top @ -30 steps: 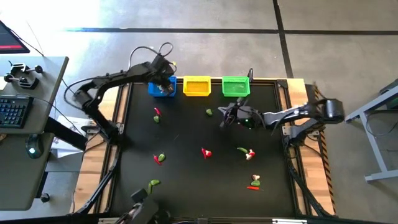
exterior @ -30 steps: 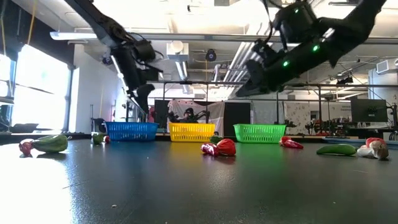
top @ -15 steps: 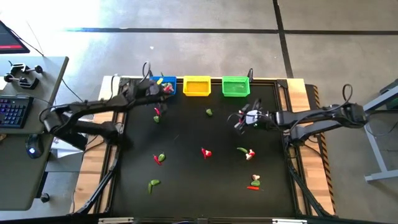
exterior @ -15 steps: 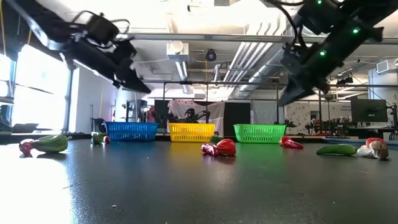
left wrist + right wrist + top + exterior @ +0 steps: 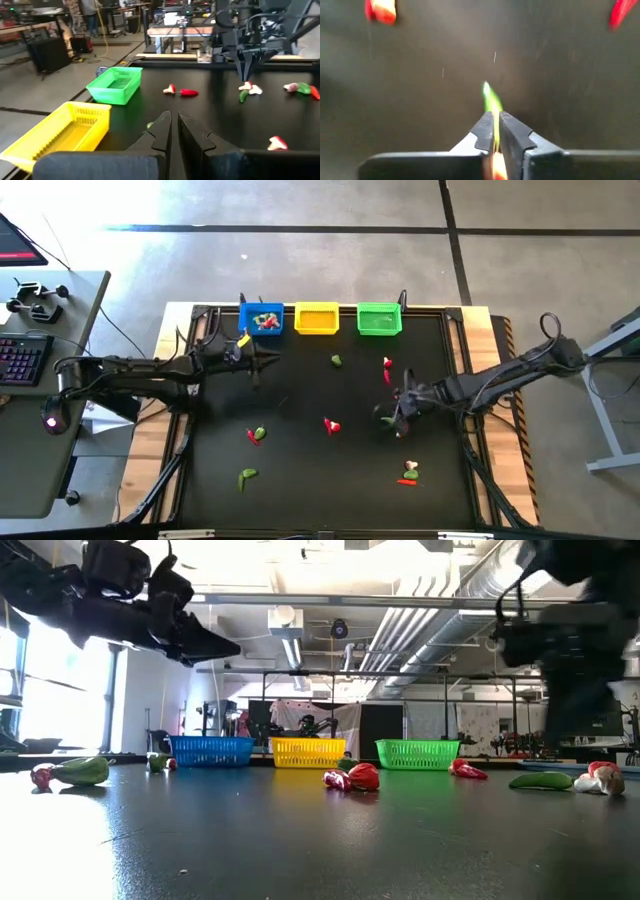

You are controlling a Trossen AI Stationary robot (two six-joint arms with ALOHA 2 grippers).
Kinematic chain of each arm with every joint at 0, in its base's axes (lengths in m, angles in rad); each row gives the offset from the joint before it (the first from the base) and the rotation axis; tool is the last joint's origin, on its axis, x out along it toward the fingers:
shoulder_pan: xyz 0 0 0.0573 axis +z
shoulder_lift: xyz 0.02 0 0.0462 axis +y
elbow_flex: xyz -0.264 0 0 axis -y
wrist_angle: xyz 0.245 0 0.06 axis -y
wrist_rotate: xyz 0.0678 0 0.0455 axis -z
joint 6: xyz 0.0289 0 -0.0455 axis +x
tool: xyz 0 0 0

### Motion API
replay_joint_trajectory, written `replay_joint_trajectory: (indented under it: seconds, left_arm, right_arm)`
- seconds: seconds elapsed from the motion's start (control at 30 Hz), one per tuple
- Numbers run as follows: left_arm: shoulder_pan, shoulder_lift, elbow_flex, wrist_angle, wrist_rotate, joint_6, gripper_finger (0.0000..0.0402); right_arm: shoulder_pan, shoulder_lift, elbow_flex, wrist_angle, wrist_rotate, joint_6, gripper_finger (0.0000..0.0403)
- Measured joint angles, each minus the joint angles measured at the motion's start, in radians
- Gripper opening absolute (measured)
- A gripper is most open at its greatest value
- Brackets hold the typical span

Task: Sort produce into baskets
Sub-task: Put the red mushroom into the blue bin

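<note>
**Black mat, right arm down over a green pod**

Overhead: the right gripper (image 5: pixel 400 408) hangs over a green pod (image 5: pixel 388 420), well in front of the green basket (image 5: pixel 379 319), with open mat around it.

Right wrist: fingers nearly closed, straddling the pod (image 5: pixel 492 104); grasp uncertain.

Left wrist: left gripper (image 5: pixel 173 131) pinched shut, empty, near the yellow basket (image 5: pixel 65 131).

A: Where is the counter (image 5: pixel 300 480) open for passage?

B: The broad near-centre strip is bare mat. The blue basket (image 5: pixel 261 319), yellow basket (image 5: pixel 317 319) and green basket (image 5: pixel 379 319) line the far edge, with narrow gaps between them.

A: What obstructs?

B: The left end effector (image 5: pixel 262 358) hangs near the blue basket. The right end effector (image 5: pixel 397 412) stands over the green pod (image 5: pixel 491 102). A red piece (image 5: pixel 331 424) sits mid-counter between the arms.
</note>
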Motion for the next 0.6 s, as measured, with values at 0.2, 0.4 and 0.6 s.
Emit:
replay_joint_trajectory:
  seconds: [0.2,0.4,0.6]
  left_arm:
    - [-0.038,0.001,0.0,0.014,-0.008,0.0,0.0017]
    - [-0.058,0.001,0.0,0.016,-0.012,0.0,0.0017]
    - [-0.075,0.001,0.0,0.012,-0.012,0.004,0.0017]
  right_arm:
    - [0.126,0.0,0.0,-0.097,-0.016,0.159,0.0111]
    - [0.186,0.0,0.0,-0.136,0.06,0.173,0.0148]
    - [0.198,0.016,-0.01,-0.132,0.083,0.05,0.0149]
